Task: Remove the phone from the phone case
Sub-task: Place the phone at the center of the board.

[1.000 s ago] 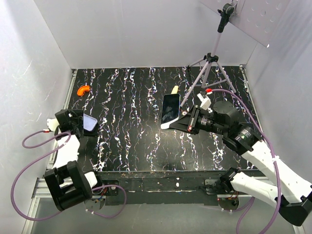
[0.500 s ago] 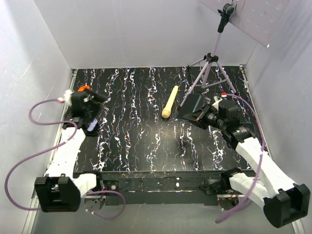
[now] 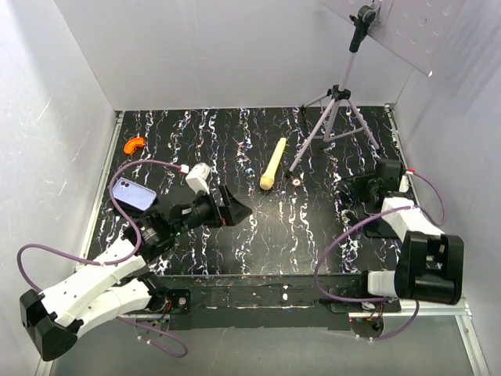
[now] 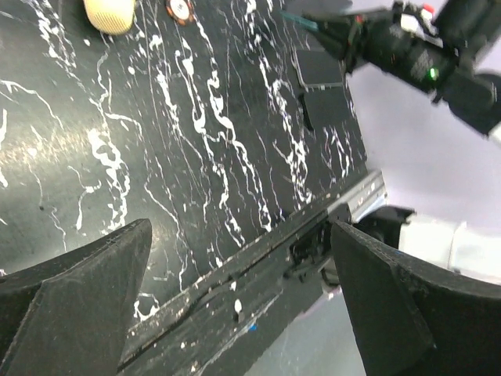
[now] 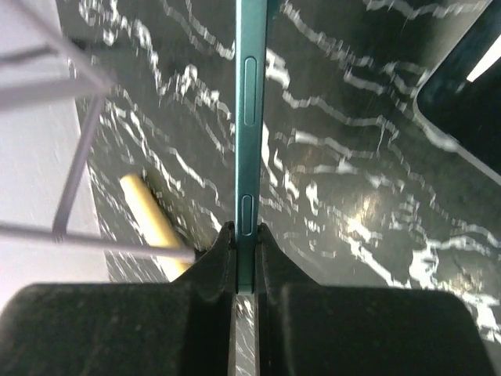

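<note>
The slim smartphone point(image 3: 133, 194), pale lavender back upward, lies on the black white-veined tabletop point(image 3: 313, 235), well to the left of the jaws of the left gripper point(image 3: 237, 210), which gape wide on nothing. The thin teal phone case point(image 5: 246, 117) stands edge-on, pinched between the closed jaws of the right gripper point(image 5: 246, 233), a cream-yellow stick point(image 5: 153, 215) beyond them.

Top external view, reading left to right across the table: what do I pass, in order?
phone → left gripper → cream-yellow stick → tripod. Left out: the orange piece, which shares the phone's span, and the right gripper, which overlaps the tripod's legs.
</note>
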You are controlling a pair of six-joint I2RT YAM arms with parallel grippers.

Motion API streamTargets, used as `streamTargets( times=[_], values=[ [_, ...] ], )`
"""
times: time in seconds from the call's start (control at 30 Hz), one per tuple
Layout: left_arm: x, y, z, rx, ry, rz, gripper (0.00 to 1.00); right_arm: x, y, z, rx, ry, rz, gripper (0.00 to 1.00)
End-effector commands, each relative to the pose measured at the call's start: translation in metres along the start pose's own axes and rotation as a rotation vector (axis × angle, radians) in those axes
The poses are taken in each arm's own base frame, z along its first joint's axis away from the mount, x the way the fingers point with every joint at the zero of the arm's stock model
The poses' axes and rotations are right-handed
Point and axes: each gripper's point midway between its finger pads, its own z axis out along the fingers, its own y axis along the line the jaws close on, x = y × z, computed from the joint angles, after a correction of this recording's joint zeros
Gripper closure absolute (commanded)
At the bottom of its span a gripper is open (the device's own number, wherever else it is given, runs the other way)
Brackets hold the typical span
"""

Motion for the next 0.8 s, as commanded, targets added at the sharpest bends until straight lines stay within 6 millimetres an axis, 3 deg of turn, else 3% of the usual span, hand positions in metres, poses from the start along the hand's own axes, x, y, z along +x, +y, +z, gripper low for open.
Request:
streamTargets(
  times=[0.0, 0.17, 0.33, 0.57, 0.77],
  values=[
    [0.017, -0.005, -0.010, 0.045, 0.052, 0.044, 0.02, -0.052, 0.050, 0.013, -0.117, -0.125, 0.134, 0.99],
    [0.011, -0.010, -0.017, 0.052, 0.038, 0.068, 0.02, -0.075, 0.032, 0.030, -0.051, -0.174, 0.215, 0.99],
    [0.013, -0.011, -0.016, 0.042, 0.065, 0.075, 0.02, -0.086, 0.000, 0.036, 0.015, -0.220, 0.286, 0.99],
    [0.012, -0.011, -0.014, 0.037, 0.062, 0.080, 0.02, -0.085, -0.021, 0.044, 0.032, -0.207, 0.293, 0.98],
    [0.010, -0.012, -0.014, 0.035, 0.060, 0.078, 0.02, -0.075, -0.025, 0.054, 0.026, -0.148, 0.282, 0.84]
  ],
)
